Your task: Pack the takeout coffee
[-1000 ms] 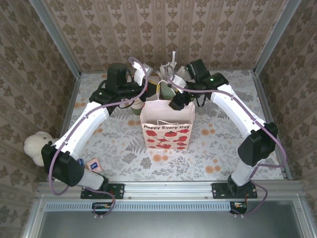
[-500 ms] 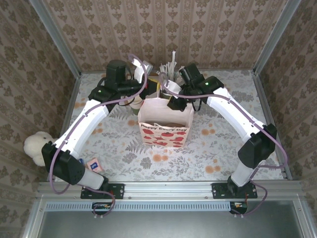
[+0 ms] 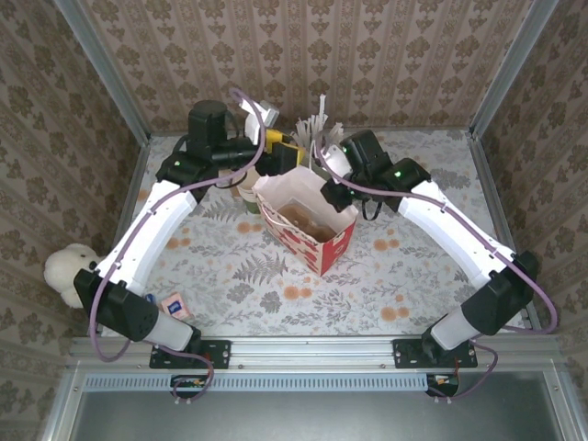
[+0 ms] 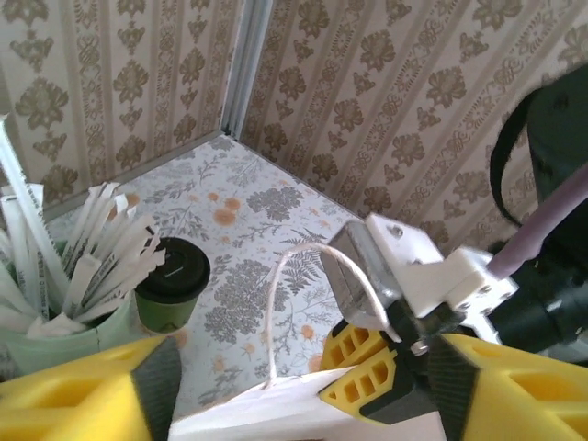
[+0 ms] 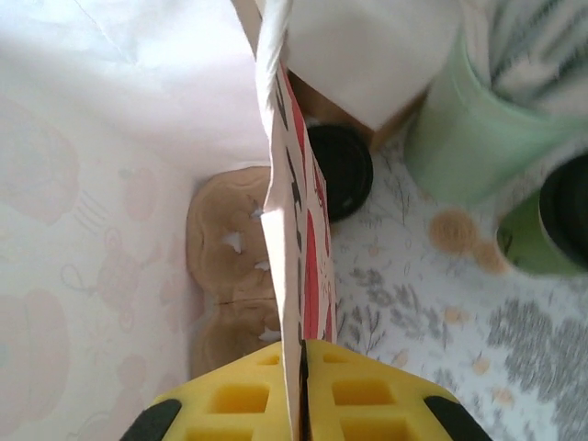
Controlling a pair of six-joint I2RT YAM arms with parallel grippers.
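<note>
Right wrist: right claw (image 5: 303, 358) clamped on bag (image 5: 110, 138) wall.
Left claw (image 4: 303, 377): spread, empty.
Risk: pull harder and you tip the tilted bag onto coffee (image 4: 172, 285).

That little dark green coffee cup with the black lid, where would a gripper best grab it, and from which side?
Probably around the green wall of the takeout coffee, just under its lid: it stands upright and round, and the wider lid would stop a slip. Come from the bare-floor side, since the straws in the mint cup crowd its other side.
</note>
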